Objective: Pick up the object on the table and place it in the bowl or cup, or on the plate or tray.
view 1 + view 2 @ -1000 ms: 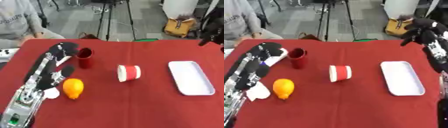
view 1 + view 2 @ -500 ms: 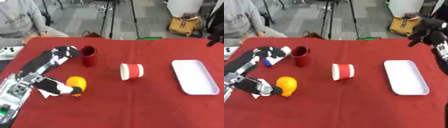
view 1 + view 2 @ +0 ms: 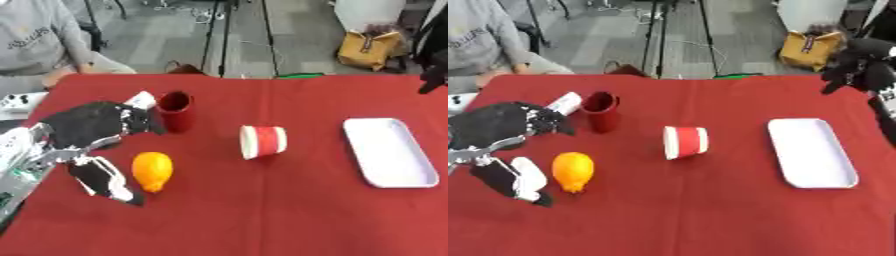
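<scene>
An orange fruit (image 3: 151,171) lies on the red table (image 3: 262,210) at the left. My left hand (image 3: 92,131) is open just to its left, with fingers spread above it and the thumb (image 3: 107,182) low beside it, not closed round it. A dark red cup (image 3: 175,111) stands upright just behind the hand. A red-and-white paper cup (image 3: 262,142) lies on its side in the middle. A white tray (image 3: 389,152) sits at the right. My right hand (image 3: 857,62) hangs raised beyond the table's far right corner.
A white object (image 3: 565,102) lies just left of the dark red cup. A person in a grey top (image 3: 39,40) sits at the far left edge. A yellow bag (image 3: 374,49) stands on the floor beyond the table.
My left hand has swung from lying stretched along the left edge to opening beside the orange, thumb low, fingers above. The right hand stays raised at the far right.
</scene>
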`<state>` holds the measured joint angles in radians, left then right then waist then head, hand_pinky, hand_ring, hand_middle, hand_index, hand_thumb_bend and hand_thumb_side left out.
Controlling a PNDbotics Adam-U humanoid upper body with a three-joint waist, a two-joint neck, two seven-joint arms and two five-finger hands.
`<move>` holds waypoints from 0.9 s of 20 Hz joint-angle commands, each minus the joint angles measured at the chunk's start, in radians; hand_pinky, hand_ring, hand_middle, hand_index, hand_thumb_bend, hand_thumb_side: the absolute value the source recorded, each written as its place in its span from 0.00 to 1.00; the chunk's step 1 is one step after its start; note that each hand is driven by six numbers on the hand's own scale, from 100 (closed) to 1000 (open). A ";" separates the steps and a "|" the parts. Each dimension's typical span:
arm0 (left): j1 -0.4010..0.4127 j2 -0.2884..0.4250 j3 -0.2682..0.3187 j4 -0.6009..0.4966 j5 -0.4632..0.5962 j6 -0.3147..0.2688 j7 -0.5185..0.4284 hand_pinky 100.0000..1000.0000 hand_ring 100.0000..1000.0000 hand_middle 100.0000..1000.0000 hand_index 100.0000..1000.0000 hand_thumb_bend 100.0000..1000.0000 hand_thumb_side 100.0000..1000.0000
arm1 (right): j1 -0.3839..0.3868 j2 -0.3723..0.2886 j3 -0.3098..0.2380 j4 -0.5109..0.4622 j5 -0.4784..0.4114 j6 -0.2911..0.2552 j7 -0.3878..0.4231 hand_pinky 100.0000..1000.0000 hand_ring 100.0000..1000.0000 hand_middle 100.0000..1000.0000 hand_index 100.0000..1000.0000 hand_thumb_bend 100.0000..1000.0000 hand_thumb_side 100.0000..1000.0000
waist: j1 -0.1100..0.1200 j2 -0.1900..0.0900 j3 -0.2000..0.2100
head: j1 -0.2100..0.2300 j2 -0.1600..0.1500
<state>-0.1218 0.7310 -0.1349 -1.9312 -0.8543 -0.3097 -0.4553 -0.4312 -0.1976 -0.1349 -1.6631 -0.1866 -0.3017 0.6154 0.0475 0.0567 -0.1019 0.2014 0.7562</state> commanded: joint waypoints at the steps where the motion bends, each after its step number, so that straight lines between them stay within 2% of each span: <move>1: -0.049 0.033 -0.020 0.056 -0.021 -0.001 -0.011 0.62 0.72 0.68 0.81 1.00 0.50 | -0.013 -0.019 0.000 -0.018 0.002 -0.001 0.003 0.50 0.61 0.67 0.83 0.00 0.57 | -0.001 -0.011 -0.002 | 0.004 0.005; 9: -0.149 -0.002 -0.066 0.217 -0.054 -0.008 -0.048 0.60 0.68 0.60 0.76 1.00 0.50 | -0.012 -0.017 0.002 -0.015 0.002 -0.002 0.007 0.50 0.61 0.67 0.83 0.00 0.57 | -0.002 -0.010 -0.006 | 0.004 0.007; 10: -0.160 -0.007 -0.070 0.236 -0.061 -0.007 -0.060 0.59 0.67 0.56 0.74 1.00 0.50 | -0.012 -0.017 0.002 -0.015 0.002 -0.003 0.007 0.50 0.61 0.67 0.83 0.00 0.58 | -0.002 -0.010 -0.006 | 0.005 0.006; 18: -0.220 -0.025 -0.102 0.357 -0.128 -0.037 -0.131 0.57 0.67 0.55 0.70 1.00 0.50 | -0.012 -0.016 0.003 -0.014 0.002 -0.004 0.008 0.50 0.61 0.67 0.83 0.00 0.58 | -0.002 -0.010 -0.010 | 0.011 0.000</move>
<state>-0.3248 0.6915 -0.2401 -1.5816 -0.9684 -0.3426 -0.5738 -0.4307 -0.1976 -0.1336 -1.6629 -0.1863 -0.3031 0.6201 0.0468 0.0567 -0.1110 0.2093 0.7564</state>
